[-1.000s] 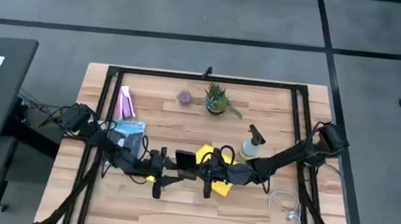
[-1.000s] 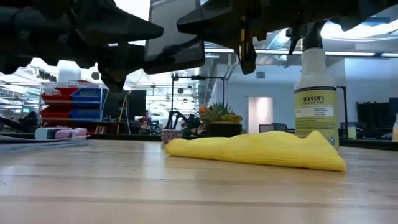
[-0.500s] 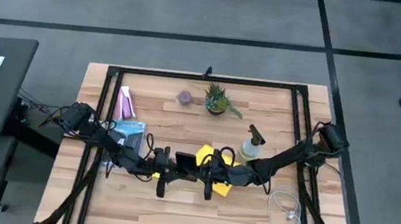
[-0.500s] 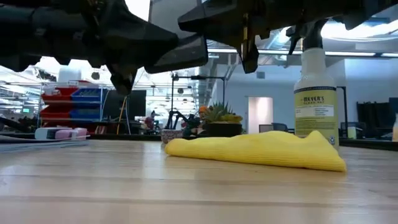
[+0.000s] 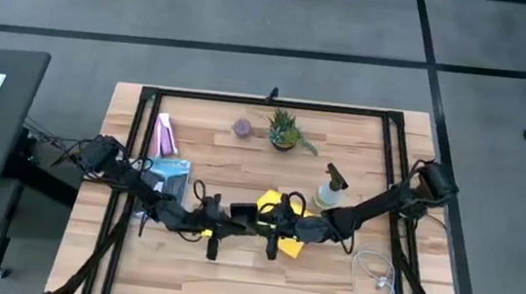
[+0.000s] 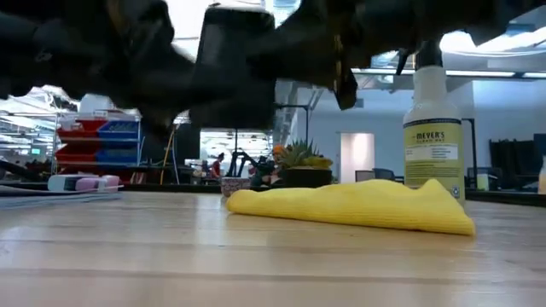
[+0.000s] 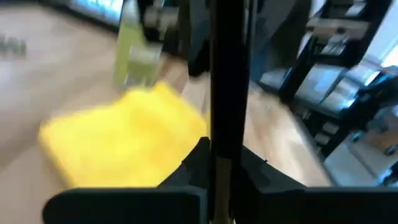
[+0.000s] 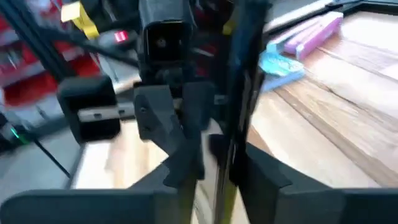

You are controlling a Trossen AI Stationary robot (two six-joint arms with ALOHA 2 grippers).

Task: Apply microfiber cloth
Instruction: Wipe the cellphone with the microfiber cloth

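Lying crumpled on the desk (image 5: 359,167), the microfiber cloth (image 6: 350,206) is found just in front of the spray bottle (image 6: 432,128), untouched. A black smartphone (image 6: 235,60) is held edge-on in the air between the left gripper (image 5: 226,223) and the right gripper (image 5: 269,228), whose fingers appear closed on its opposite ends. For a good wipe, the phone should be kept steady by one gripper while the other is freed, lowered onto the cloth's raised fold and closed there firmly, so that the thin fabric is not merely pushed along the wood.
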